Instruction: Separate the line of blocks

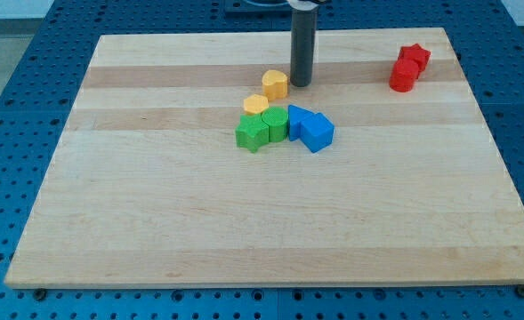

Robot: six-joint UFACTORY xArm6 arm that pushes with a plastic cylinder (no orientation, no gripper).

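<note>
My tip (301,84) rests on the board just right of a yellow block (275,84), close to it or touching it. A second yellow block (255,105) lies below and left of the first. Under it sit a green star-shaped block (252,133) and a green round block (275,124), side by side. Two blue blocks, one (299,120) and another (317,132), press against the green ones on the right. These blocks form a tight cluster near the board's middle. A red star-shaped block (415,57) and a red round block (403,76) stand together at the view's top right.
The wooden board (155,222) lies on a blue perforated table (12,53). The dark rod (302,44) rises from the tip to the view's top edge.
</note>
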